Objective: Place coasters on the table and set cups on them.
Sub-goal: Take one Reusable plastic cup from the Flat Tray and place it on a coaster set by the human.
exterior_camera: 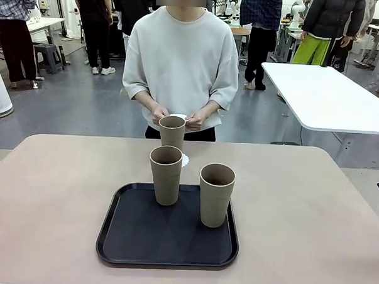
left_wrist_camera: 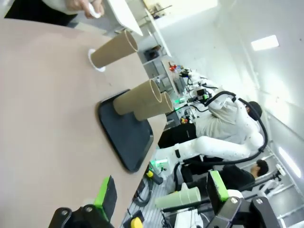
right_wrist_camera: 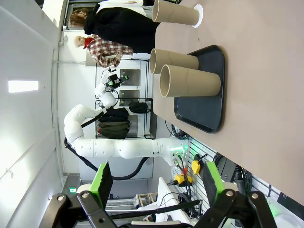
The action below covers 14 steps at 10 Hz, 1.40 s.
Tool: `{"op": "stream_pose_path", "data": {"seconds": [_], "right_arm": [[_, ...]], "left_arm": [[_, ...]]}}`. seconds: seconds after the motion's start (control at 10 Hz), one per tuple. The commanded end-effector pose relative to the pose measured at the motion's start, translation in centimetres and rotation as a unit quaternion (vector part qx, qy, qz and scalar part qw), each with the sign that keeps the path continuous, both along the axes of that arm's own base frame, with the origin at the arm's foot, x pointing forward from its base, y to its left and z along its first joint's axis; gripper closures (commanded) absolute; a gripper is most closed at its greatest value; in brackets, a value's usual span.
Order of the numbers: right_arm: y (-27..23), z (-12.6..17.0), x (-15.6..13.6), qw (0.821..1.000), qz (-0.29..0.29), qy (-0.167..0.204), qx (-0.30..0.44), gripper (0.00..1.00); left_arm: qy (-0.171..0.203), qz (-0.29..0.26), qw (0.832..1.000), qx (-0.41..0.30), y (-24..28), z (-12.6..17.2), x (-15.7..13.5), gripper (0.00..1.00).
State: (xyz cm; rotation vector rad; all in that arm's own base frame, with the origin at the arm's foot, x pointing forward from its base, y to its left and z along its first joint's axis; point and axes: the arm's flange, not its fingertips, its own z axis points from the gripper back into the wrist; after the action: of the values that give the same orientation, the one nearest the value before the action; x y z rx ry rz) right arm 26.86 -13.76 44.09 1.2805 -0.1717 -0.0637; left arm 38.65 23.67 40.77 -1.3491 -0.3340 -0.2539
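Note:
One tan cup (exterior_camera: 172,131) stands on a white lacy coaster (exterior_camera: 185,160) on the beige table (exterior_camera: 61,193), just past the black tray (exterior_camera: 166,235). Two more cups (exterior_camera: 166,175) (exterior_camera: 216,195) stand on that tray. At the far edge a person's hands (exterior_camera: 195,120) hold white coasters (exterior_camera: 178,117). My left gripper (left_wrist_camera: 161,192) is open and holds nothing, well short of the tray (left_wrist_camera: 128,137) and the cup on its coaster (left_wrist_camera: 114,49). My right gripper (right_wrist_camera: 157,179) is also open with nothing between its fingers, off the table's near edge, facing the tray cups (right_wrist_camera: 190,81).
A white table (exterior_camera: 330,98) stands behind to the right, and other people move about in the background. Bare tabletop lies on both sides of the tray. The left arm's white links (right_wrist_camera: 118,147) show beyond the table edge in the right wrist view.

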Motion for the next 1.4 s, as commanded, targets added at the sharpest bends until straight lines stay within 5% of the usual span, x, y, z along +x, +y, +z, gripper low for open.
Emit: {"op": "stream_pose_path", "data": {"seconds": [0.0, 1.3], "right_arm": [[0.0, 0.0, 0.1, 1.000, -0.001, -0.001, 0.004, 0.00], [0.0, 0.0, 0.1, 1.000, -0.001, -0.001, 0.004, 0.00]], "left_arm": [[0.033, 0.002, 0.999, 0.031, 0.2, 0.6, 0.0, 0.00], [0.039, -0.005, 0.998, 0.051, -0.2, 0.6, 0.4, 0.00]]}}
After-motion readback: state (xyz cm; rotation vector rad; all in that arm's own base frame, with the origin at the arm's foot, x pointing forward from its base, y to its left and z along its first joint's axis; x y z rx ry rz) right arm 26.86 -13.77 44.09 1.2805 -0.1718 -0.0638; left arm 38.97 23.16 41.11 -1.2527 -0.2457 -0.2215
